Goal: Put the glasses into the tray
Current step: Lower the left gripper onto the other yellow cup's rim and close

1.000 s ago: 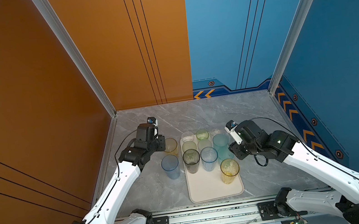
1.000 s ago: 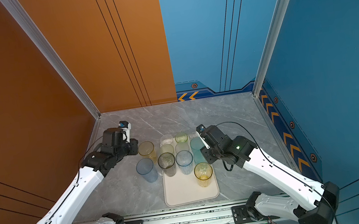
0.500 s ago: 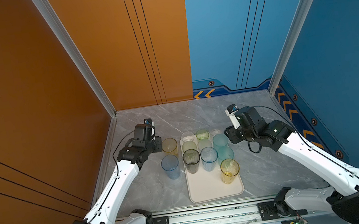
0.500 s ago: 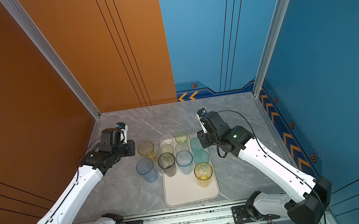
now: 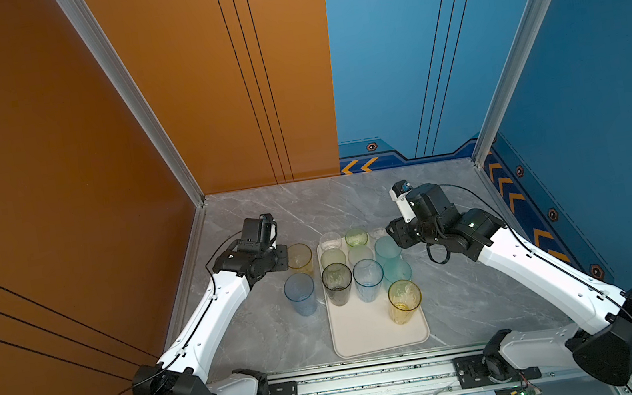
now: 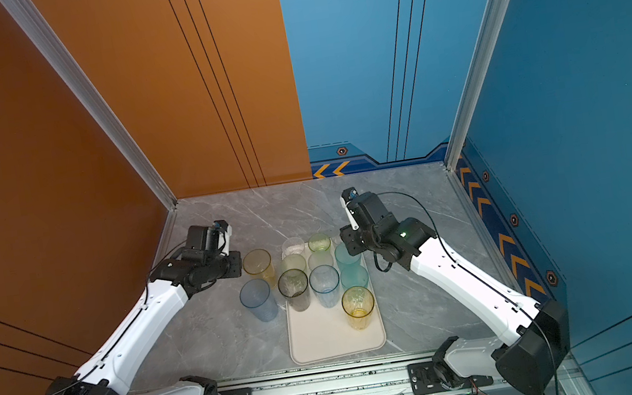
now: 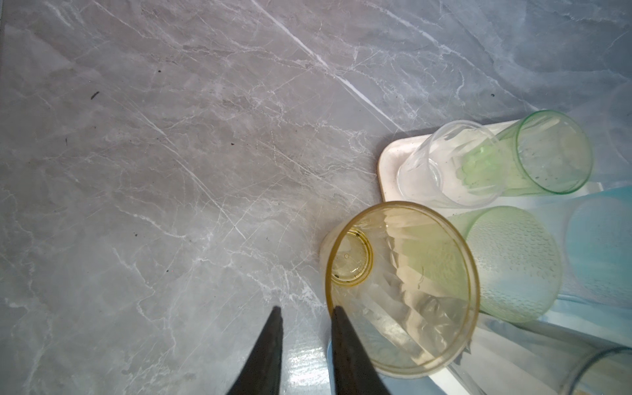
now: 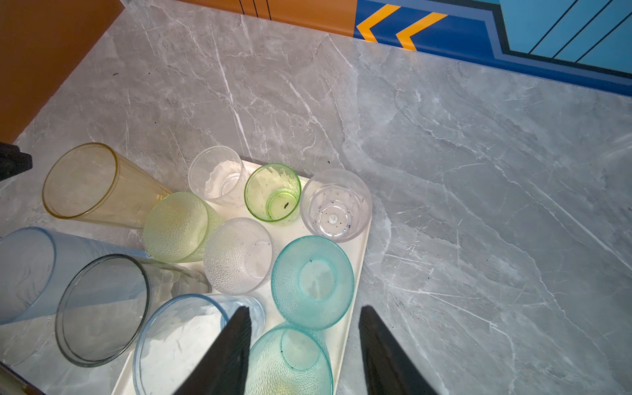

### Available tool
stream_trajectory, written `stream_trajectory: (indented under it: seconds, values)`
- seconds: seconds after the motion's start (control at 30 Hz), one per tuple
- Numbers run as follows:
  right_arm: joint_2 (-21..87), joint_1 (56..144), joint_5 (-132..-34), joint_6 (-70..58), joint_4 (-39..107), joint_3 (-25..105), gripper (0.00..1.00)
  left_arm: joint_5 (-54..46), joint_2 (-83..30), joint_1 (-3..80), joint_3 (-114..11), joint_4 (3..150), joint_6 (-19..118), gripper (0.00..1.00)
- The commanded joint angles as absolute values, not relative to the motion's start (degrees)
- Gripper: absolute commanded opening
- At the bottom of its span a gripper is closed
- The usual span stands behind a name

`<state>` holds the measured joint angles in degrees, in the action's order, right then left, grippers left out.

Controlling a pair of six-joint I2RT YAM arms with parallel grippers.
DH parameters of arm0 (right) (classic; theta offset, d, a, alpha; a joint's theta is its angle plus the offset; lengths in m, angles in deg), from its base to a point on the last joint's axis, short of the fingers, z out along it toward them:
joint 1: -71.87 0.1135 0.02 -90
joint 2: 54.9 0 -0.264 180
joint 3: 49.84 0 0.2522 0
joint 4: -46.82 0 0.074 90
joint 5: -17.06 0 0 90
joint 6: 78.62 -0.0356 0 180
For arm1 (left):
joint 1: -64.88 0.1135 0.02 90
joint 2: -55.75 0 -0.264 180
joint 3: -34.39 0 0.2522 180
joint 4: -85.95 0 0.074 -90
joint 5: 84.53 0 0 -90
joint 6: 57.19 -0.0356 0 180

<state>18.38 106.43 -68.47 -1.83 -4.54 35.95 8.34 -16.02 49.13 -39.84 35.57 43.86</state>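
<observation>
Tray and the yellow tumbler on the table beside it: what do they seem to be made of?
The tray: cream-white, matte, one moulded piece with rounded corners and a low rim; likely plastic or melamine. The yellow tumbler: translucent amber tint, faceted wall, thin rim; probably plastic, though tinted glass cannot be ruled out.

both top views look steeply down from high at the front, side by side, onto the whole tabletop (image 5: 307,208); each wrist view looks down from close above it, both sharing the far end of the tray (image 7: 385,160) and the green glass (image 8: 272,191)
</observation>
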Motion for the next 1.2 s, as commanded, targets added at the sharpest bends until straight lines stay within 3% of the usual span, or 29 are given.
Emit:
stream_trajectory:
  seconds: [0.0, 1.17]
  values:
    - [17.0, 106.1, -69.6, -2.9, -3.2, 34.8, 0.5, 6.3, -17.4, 49.5, -42.6, 34.6, 44.3, 0.27]
    - [15.9, 104.9, -70.6, -2.9, -2.0, 32.7, 0.5, 4.9, -27.6, 49.2, -45.9, 34.6, 42.9, 0.22]
